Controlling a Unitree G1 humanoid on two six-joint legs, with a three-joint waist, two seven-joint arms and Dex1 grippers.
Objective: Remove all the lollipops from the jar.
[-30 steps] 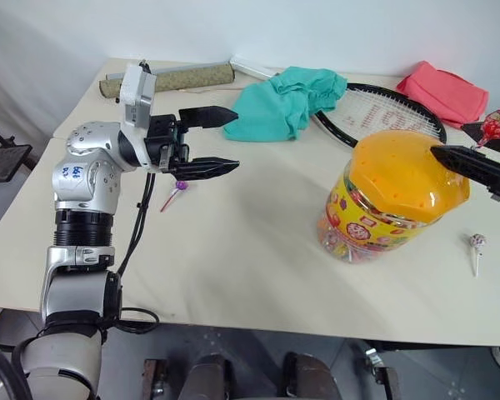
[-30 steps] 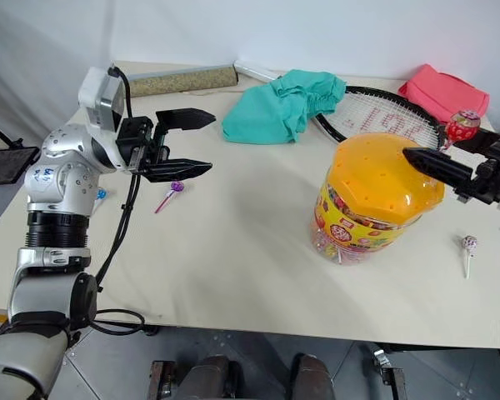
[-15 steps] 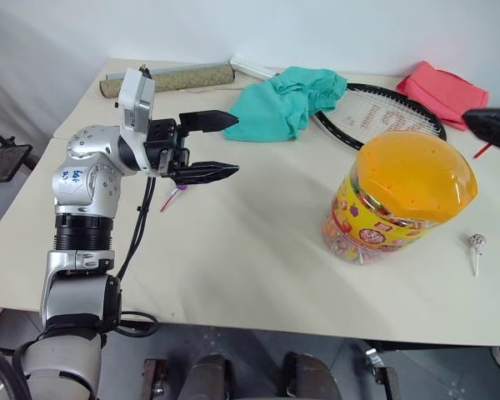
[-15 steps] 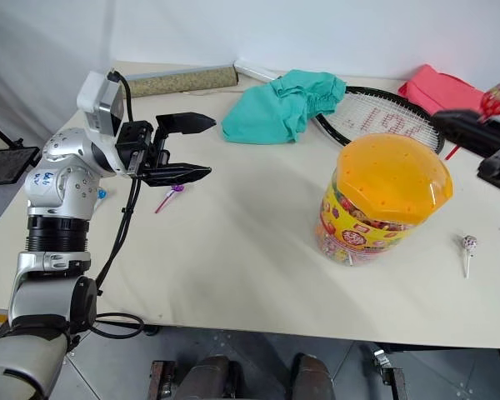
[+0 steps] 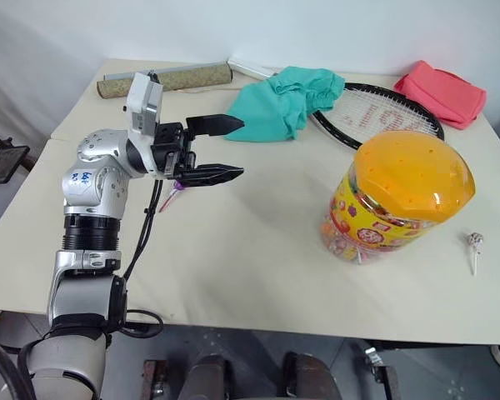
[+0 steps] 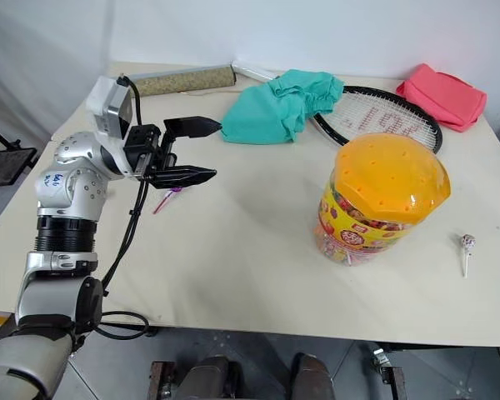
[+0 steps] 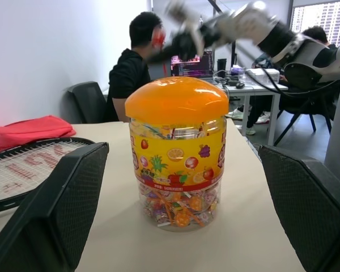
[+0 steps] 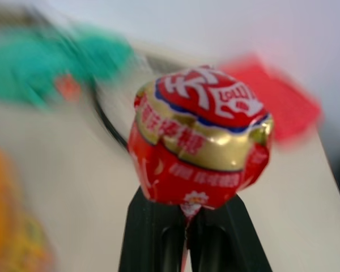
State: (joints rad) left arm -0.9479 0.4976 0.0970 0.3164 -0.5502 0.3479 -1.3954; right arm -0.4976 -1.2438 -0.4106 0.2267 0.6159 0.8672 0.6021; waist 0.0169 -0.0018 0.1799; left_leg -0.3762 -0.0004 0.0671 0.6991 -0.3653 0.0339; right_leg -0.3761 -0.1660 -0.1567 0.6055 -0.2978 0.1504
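the jar [image 5: 407,196] stands upright on the pale worktop [image 5: 250,267] in the right half of the left eye frame, its orange domed lid [image 5: 413,172] on and its yellow printed label facing the camera; wrapped candies show through the clear plastic at its base. the left claw [image 5: 233,150] hovers over the worktop in the upper left of that frame, well apart from the jar, its two black fingers spread wide with nothing between them. just behind its lower finger a purple lollipop [image 6: 173,193] lies on the worktop. a silvery-pink lollipop [image 5: 476,242] lies near the right edge of the frame, to the right of the jar and apart from it.

in the right wrist view the right claw [image 8: 187,218] is closed tight on the stick of a red lollipop [image 8: 201,139], whose wrapped head stands just above the fingertips.

along the top of the left eye frame lie a teal cloth [image 5: 287,102], a racket [image 5: 383,112] partly under it, a pink cloth [image 5: 442,92] at the upper right, and a speckled roll [image 5: 167,81] at the upper left. in the left wrist view a person [image 7: 130,68] sits behind the jar.
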